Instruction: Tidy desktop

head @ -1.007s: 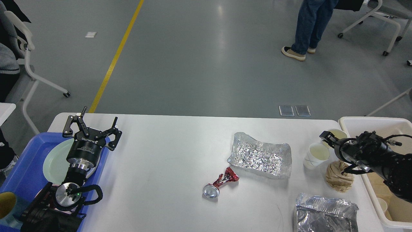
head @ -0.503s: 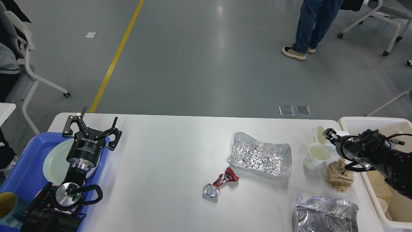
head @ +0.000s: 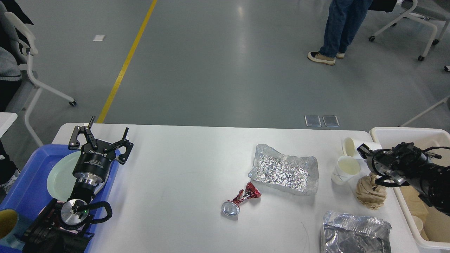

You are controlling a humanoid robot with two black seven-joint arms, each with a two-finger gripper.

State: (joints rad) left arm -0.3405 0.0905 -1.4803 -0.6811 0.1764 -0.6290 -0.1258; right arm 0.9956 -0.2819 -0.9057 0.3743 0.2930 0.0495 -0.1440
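The left gripper (head: 101, 137) stands over the far edge of the blue tray (head: 24, 179), its two fingers spread wide apart and holding nothing, above a pale green plate (head: 61, 177) that lies in the tray. The right gripper (head: 362, 150) reaches in from the right, seen dark and end-on beside a paper cup (head: 351, 145) lying on its side; whether its fingers, closing or already closed, hold the cup cannot be told. The desktop (head: 182, 182) spreads between the tray and the cream-white bin (head: 404, 135). On it lie a second, upright paper cup (head: 346, 168), a crumpled brown paper wad (head: 369, 193), a foil tray (head: 284, 168), a crushed red can (head: 240, 200) and a silver foil bag (head: 355, 232).
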